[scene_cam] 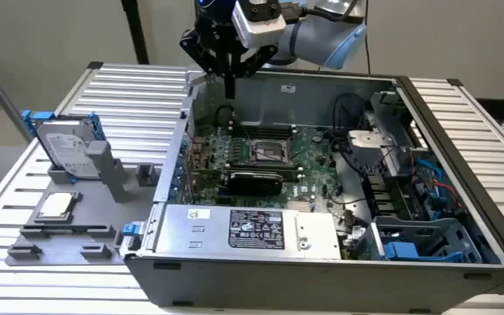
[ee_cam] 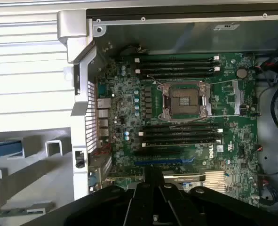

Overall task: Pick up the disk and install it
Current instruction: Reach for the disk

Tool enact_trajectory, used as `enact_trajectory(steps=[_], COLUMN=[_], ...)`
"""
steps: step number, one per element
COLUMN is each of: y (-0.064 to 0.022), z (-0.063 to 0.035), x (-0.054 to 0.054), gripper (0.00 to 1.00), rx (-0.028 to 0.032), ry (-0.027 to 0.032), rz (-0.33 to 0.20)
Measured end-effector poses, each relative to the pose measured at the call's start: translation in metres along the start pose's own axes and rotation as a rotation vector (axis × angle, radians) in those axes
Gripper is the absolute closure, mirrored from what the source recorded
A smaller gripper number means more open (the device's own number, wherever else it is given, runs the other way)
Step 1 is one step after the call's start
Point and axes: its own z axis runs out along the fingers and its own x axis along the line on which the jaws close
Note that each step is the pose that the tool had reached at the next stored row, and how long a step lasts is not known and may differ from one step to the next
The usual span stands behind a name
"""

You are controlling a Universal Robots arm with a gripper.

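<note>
One gripper [scene_cam: 231, 90] hangs over the one open computer case [scene_cam: 322, 282], above its motherboard [ee_cam: 124, 108], its pincer pinched together and empty. One disk [scene_cam: 66, 147] in a blue frame stands upright in a grey holder [scene_cam: 103, 174] on the slatted table [scene_cam: 138, 85], at the exterior view's left, well apart from the gripper.

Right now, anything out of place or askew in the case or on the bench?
Nothing spilled or visibly damaged. The CPU socket in the open computer case is empty; the processor chip lies outside on the grey fixture. The disk leans in its stand there, untouched; the claw hangs over the case's motherboard.
</note>
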Motion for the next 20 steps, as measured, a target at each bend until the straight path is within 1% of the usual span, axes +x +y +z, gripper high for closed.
enact_trajectory(steps=[15, 17, 20], y=[-0.0001, -0.0005, -0.0014], z=[0.0000, -0.0002, -0.0005], x=[0.001, 0.007, 0.020], gripper=[1.00, 1.00, 1.00], rx=[0.0000, 0.0002, 0.0000], ry=[0.0000, 0.0002, 0.0000], rz=[0.000, 0.000, 0.000])
